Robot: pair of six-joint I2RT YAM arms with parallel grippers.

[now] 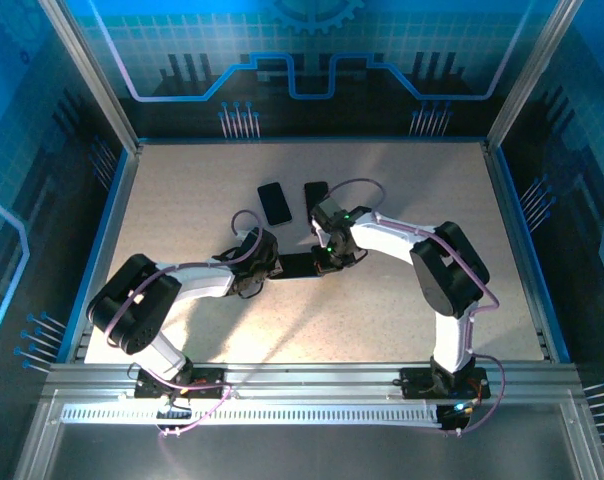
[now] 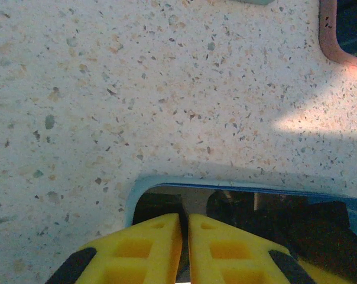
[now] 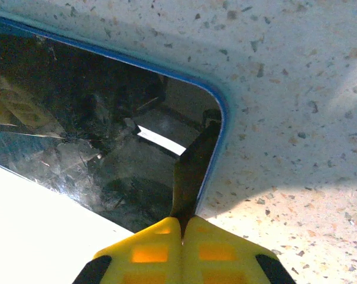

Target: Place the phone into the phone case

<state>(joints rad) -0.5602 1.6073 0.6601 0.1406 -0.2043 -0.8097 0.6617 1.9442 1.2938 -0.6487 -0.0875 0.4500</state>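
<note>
Speckled tabletop (image 3: 297,89) beneath a glossy black, blue-edged phone (image 3: 84,130)

I count one table (image 1: 182,200), three dark slabs, blue-rimmed slab (image 1: 298,265), left rear slab (image 1: 275,203), right rear slab (image 1: 314,193), two arms (image 1: 197,282) (image 1: 397,238), two grippers, left gripper (image 2: 184,220), right gripper (image 3: 182,222).

You are seeing the phone (image 1: 300,266) lying flat on the middle of the table (image 1: 182,200), with the left gripper (image 1: 265,268) sitting over its left end and the right gripper (image 1: 327,262) over its right end. Behind it, apart, a left slab (image 1: 275,203) and a right slab (image 1: 315,193) are lying side by side.
</note>
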